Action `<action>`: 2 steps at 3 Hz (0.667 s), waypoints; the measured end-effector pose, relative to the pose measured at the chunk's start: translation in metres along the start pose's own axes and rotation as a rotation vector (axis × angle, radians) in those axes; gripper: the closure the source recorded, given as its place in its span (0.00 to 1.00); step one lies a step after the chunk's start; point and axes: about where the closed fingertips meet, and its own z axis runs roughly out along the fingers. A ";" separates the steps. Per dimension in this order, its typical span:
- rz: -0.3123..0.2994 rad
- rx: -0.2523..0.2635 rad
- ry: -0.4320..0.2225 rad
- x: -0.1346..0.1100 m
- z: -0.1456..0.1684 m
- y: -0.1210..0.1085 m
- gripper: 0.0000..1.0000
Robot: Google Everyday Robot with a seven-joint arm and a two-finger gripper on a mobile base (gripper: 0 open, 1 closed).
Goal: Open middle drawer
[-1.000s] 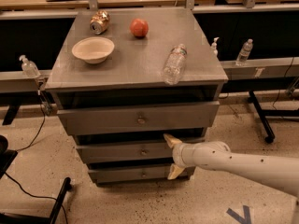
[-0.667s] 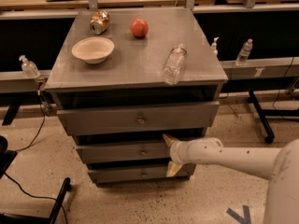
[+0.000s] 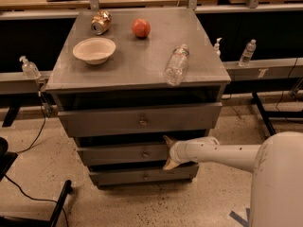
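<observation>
A grey metal cabinet (image 3: 137, 74) has three drawers. The middle drawer (image 3: 118, 153) has a small round centre knob (image 3: 146, 153). My gripper (image 3: 169, 153) is at the front of the middle drawer, just right of the knob, with one finger above and one below the drawer front. The white arm (image 3: 222, 154) reaches in from the right. The fingers stand apart and have begun to close on the drawer front.
On the cabinet top are a white bowl (image 3: 94, 49), a crushed can (image 3: 101, 22), a red apple (image 3: 140, 28) and a plastic bottle (image 3: 176, 65) lying on its side. The upper drawer (image 3: 139, 119) juts out slightly. A black stand base (image 3: 61, 197) lies at the floor's left.
The arm has reached further left along the middle drawer's front, bringing the gripper closer to the knob. The drawers have not moved.
</observation>
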 end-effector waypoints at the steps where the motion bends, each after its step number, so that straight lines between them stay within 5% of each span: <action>1: 0.000 0.000 0.000 0.000 -0.001 0.000 0.22; 2: 0.003 -0.004 -0.002 0.000 -0.003 0.002 0.26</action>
